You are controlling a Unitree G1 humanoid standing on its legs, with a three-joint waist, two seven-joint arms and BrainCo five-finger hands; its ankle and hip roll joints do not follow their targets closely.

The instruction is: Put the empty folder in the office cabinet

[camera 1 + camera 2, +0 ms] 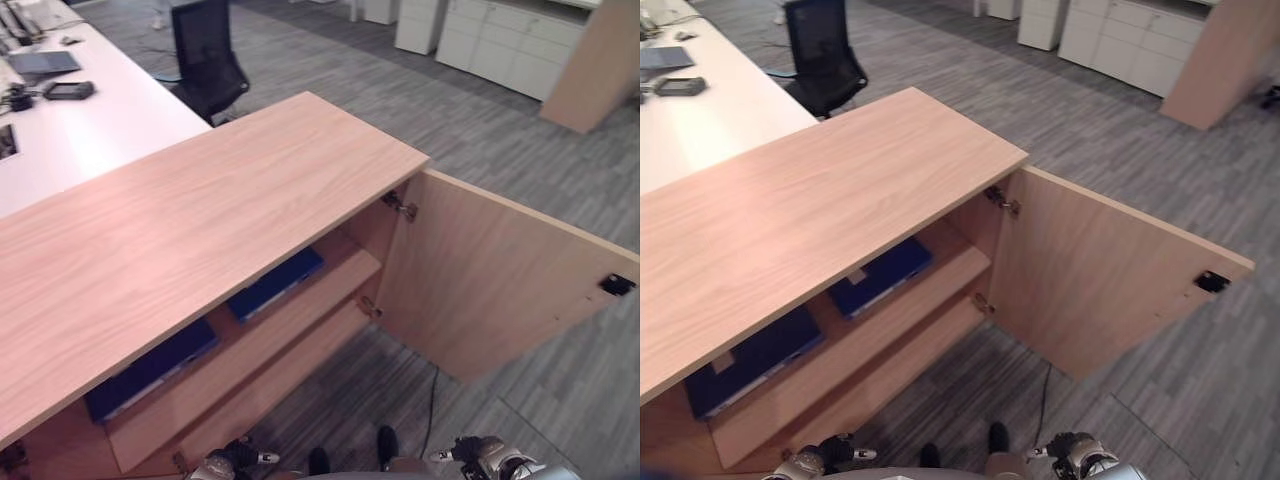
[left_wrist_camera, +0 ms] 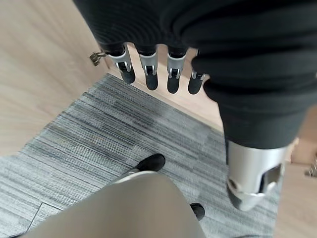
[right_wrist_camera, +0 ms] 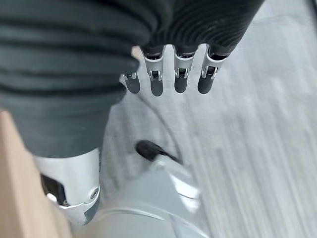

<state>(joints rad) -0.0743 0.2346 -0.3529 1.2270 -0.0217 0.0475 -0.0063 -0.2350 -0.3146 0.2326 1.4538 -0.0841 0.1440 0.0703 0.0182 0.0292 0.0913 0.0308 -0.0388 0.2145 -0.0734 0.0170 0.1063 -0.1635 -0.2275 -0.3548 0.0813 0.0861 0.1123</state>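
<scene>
Office cabinet (image 1: 200, 210): low, light wood, flat bare top. Its door (image 1: 480, 280) stands swung wide, ahead of and above the right hand, with hinges (image 1: 400, 207) visible at the cabinet's side wall.

Folders: two dark blue folders lie flat on the upper shelf (image 1: 290, 310) inside the cabinet. One folder (image 1: 275, 283) sits toward the hinge side, ahead of both hands; the other folder (image 1: 150, 368) lies further along the shelf, just beyond the left hand. The two are apart, not touching. Which one is empty cannot be told.

Left hand (image 2: 148, 69): low at the cabinet's foot, fingers straight and relaxed, holding nothing, over grey carpet (image 2: 124, 134).

Right hand (image 3: 168, 74): low, beneath the open door, fingers straight and relaxed, holding nothing, well clear of both folders.

Surroundings: white table (image 1: 90, 120) beyond the cabinet, far from both hands, carrying small dark items; black office chair (image 1: 205, 55) beside it; white cabinets (image 1: 510, 40) across the room.
</scene>
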